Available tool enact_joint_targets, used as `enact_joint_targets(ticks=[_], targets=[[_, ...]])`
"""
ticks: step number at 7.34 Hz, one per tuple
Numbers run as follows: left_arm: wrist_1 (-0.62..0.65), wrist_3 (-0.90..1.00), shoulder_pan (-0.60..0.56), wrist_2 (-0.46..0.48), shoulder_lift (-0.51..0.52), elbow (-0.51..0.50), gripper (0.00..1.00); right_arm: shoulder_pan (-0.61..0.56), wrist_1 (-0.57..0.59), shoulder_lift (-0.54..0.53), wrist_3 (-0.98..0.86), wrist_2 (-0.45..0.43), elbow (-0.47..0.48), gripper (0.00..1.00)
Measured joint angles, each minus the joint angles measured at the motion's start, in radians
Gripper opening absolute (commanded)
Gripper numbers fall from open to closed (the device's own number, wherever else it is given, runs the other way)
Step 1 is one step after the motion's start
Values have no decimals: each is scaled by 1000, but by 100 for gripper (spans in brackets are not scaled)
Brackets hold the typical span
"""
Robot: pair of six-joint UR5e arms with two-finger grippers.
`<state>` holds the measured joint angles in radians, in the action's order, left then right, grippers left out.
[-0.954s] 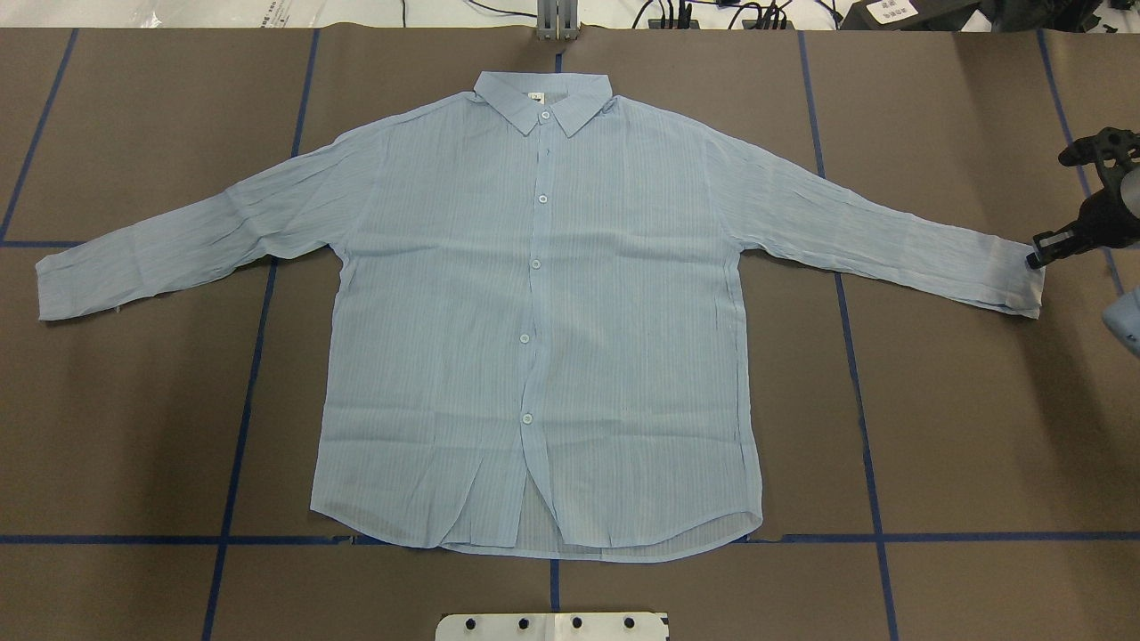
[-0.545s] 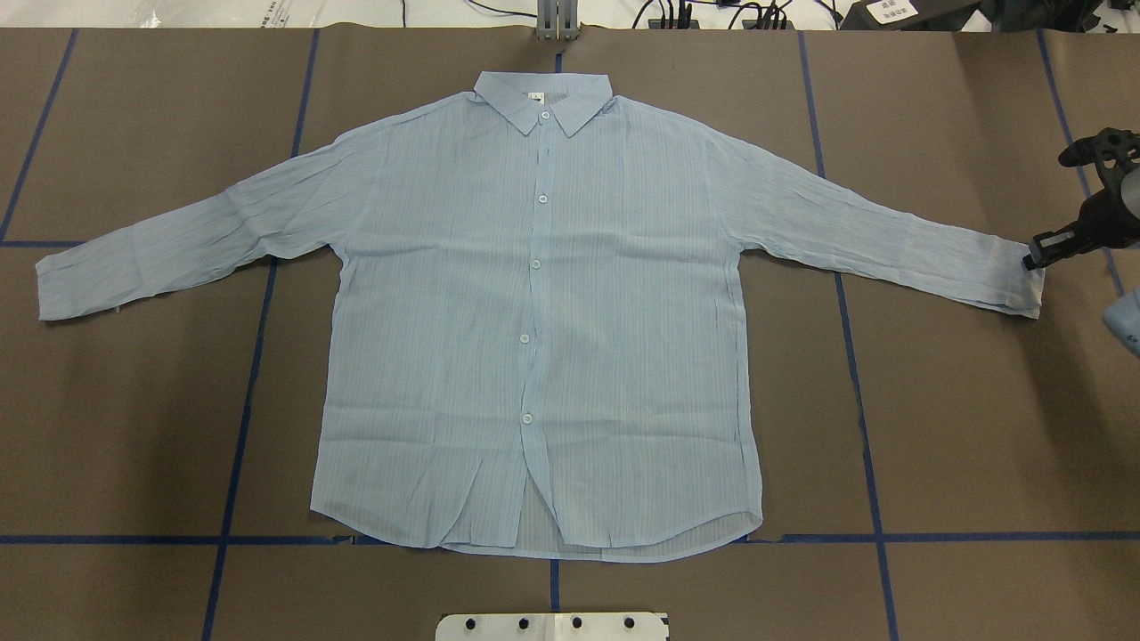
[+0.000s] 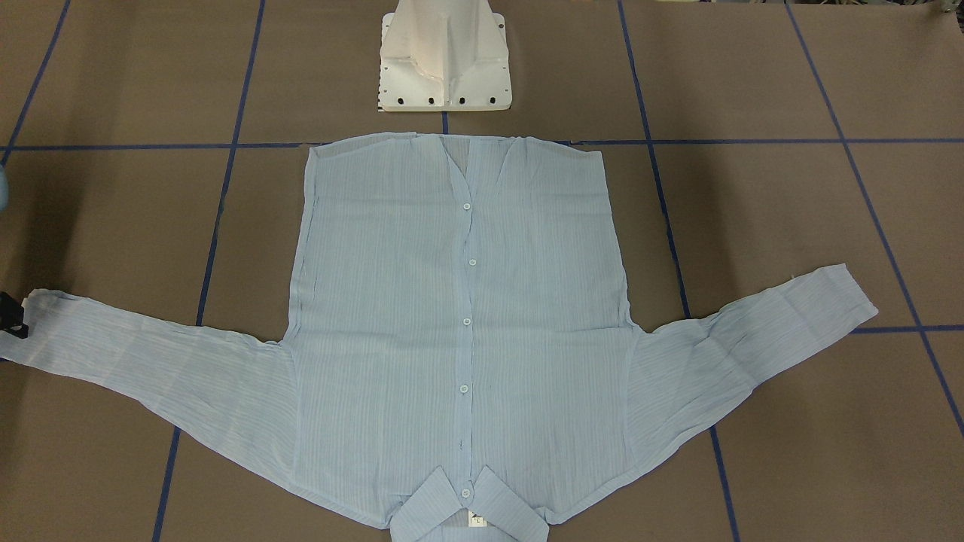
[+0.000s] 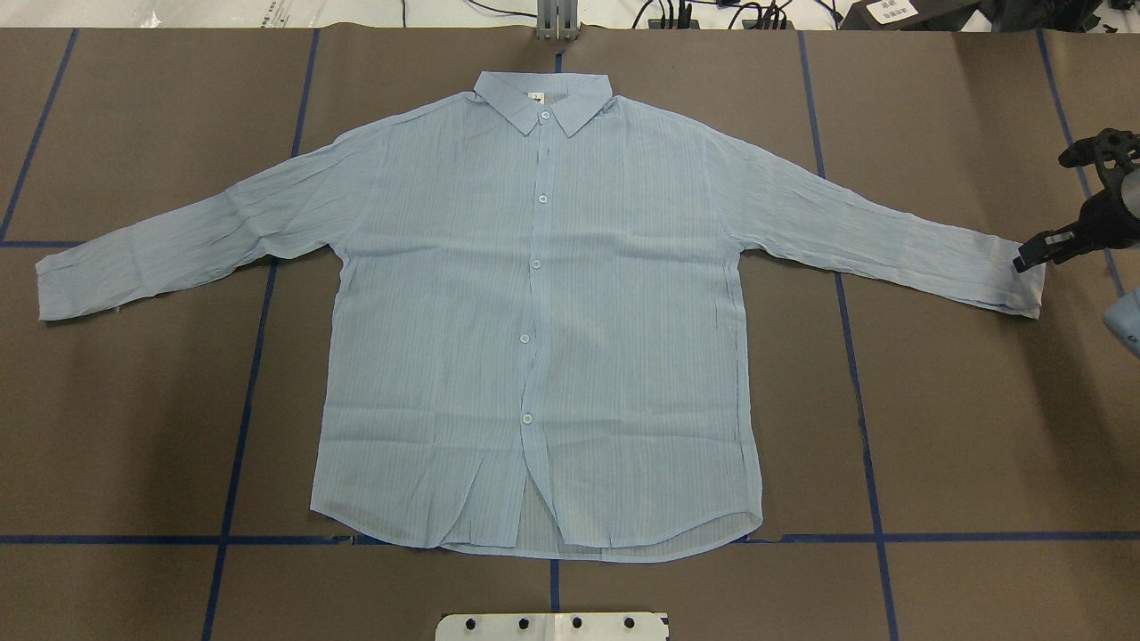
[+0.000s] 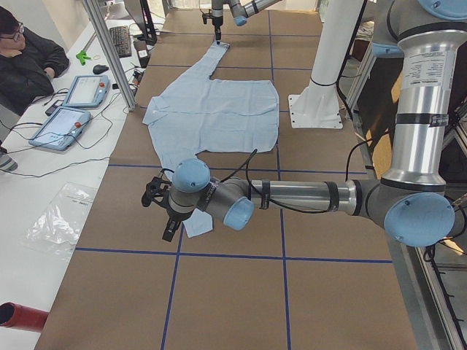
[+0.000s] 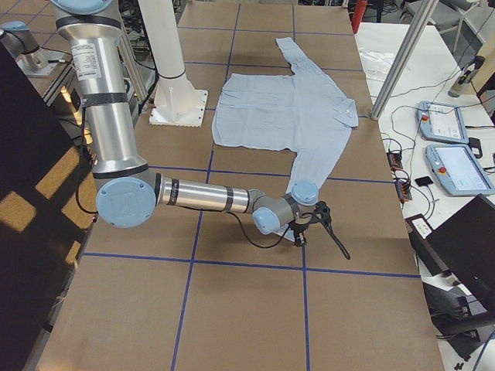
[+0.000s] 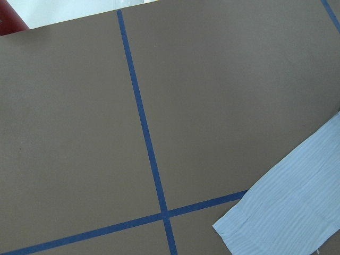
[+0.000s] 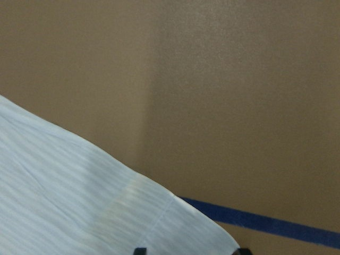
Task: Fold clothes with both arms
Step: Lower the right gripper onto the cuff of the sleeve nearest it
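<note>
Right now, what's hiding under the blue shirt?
The shirt lies flat on the brown table. Blue tape lines run under its edges. Whether anything else sits beneath it cannot be seen, because the cloth covers that, though no bump shows.

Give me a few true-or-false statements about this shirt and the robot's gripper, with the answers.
1. The shirt lies spread flat, both sleeves stretched out. True.
2. Its collar lies nearest the robot's white base. False: the hem lies nearest the base; the collar is on the far side.
3. The right gripper is at the cuff of one sleeve. True.
4. The shirt front hangs wide open, unbuttoned. False: the buttons are fastened down the front.
</note>
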<state>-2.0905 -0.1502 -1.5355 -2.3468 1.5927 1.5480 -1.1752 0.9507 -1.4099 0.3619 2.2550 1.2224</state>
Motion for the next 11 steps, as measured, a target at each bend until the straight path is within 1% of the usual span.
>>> enact_joint_targets(ticks=[3, 4, 5, 6, 7, 9, 10, 11], targets=[[0, -3, 0, -1, 1, 1, 100, -3, 0, 12, -1, -4, -20, 61], [0, -3, 0, -1, 1, 1, 100, -4, 5, 19, -2, -6, -28, 58], [0, -3, 0, -1, 2, 2, 100, -6, 14, 26, -2, -6, -32, 51], [0, -4, 0, 0, 4, 2, 100, -7, 19, 31, -3, -7, -33, 45], [0, -4, 0, 0, 6, 2, 100, -7, 21, 34, -3, -7, -33, 43], [0, -5, 0, -1, 7, 2, 100, -7, 22, 35, -3, -7, -35, 43], [0, -5, 0, -1, 7, 1, 100, -8, 22, 35, -3, -7, -35, 34], [0, -5, 0, -1, 7, 1, 100, -8, 22, 34, -3, -7, -35, 28]])
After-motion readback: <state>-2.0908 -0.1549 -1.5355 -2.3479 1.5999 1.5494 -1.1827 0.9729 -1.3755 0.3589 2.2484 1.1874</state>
